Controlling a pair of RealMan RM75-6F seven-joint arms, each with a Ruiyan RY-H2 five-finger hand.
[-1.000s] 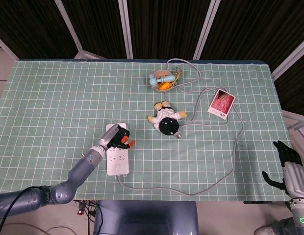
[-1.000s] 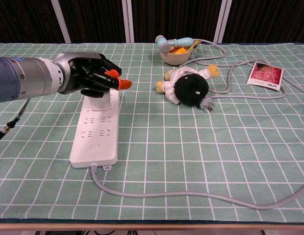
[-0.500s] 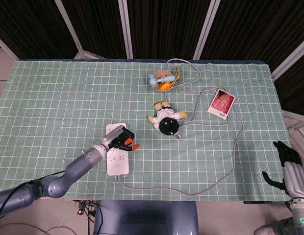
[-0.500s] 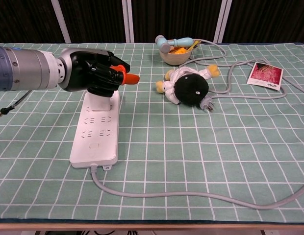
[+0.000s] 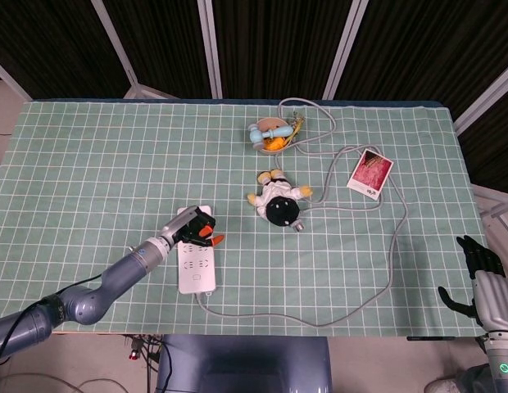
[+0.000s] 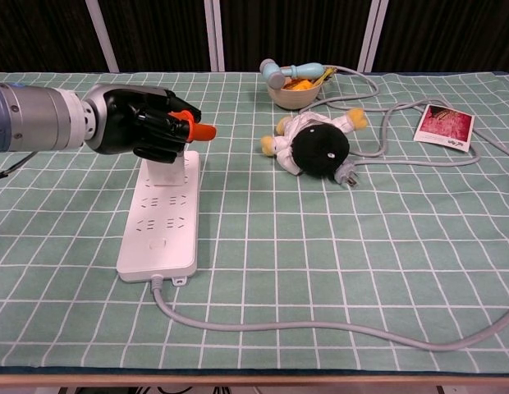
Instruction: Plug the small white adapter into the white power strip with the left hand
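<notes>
chest view, left hand (image 6: 144, 123) hides adapter

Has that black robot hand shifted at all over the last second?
Yes. The left hand has drifted slightly leftward over the far end of the white power strip, which stayed put.

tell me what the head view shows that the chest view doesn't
Only the head view shows the right hand, idle past the table's right edge, and the dark chair below the front edge. Only the chest view shows the white adapter standing on the power strip beneath the left hand. Both share the strip, left hand, plush toy, bowl, photo card and grey cable.
</notes>
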